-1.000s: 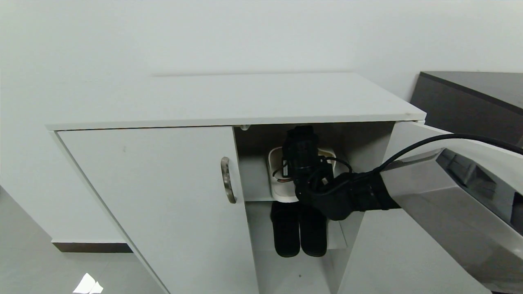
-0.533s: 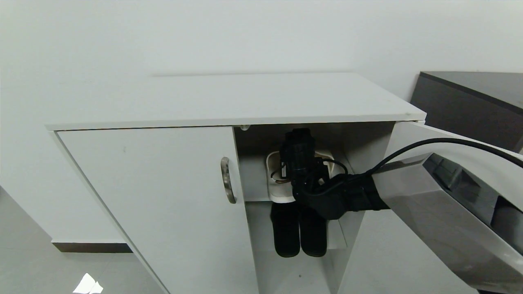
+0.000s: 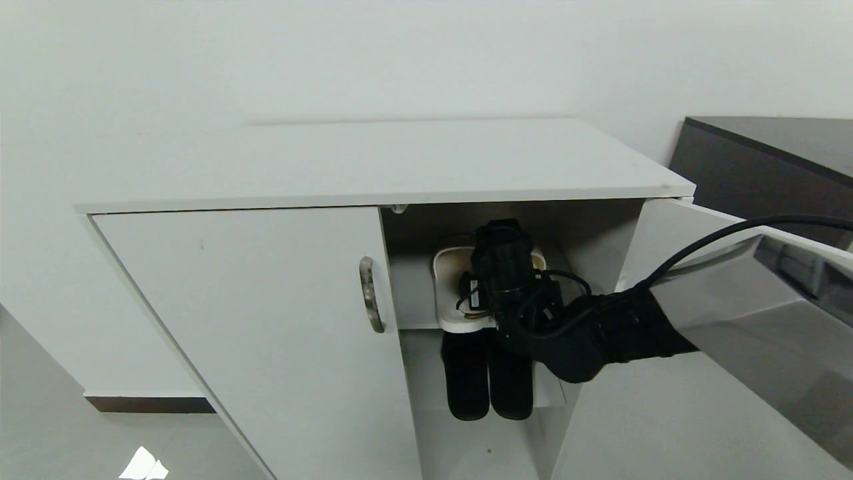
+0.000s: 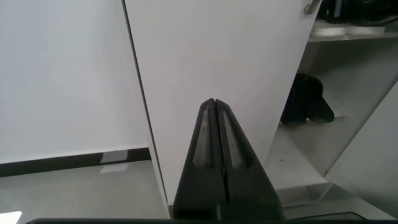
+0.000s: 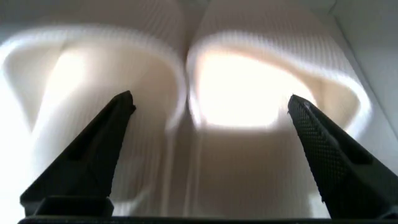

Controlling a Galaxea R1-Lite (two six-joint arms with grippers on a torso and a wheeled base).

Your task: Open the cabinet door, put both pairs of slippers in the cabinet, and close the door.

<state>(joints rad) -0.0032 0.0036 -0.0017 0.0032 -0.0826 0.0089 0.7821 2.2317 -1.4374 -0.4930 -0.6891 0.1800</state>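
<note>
The white cabinet (image 3: 373,160) stands with its right door (image 3: 673,227) swung open and its left door (image 3: 253,320) shut. A pair of cream slippers (image 3: 453,293) lies on the upper shelf, seen close in the right wrist view as cream slippers (image 5: 249,93). A black pair (image 3: 486,380) rests on the lower shelf, also seen as the black slippers (image 4: 308,102). My right gripper (image 5: 211,118) is inside the upper compartment, open, its fingers spread just above the cream pair with nothing held. My left gripper (image 4: 214,124) is shut and empty, low in front of the closed left door.
A metal handle (image 3: 371,293) sits on the closed left door. A dark piece of furniture (image 3: 766,167) stands to the right of the cabinet. The open right door lies close beside my right arm. Grey floor (image 3: 60,440) spreads at lower left.
My right arm has drawn back slightly toward the right and down, the wrist pulling out from over the cream slippers, which stay on the upper shelf.
</note>
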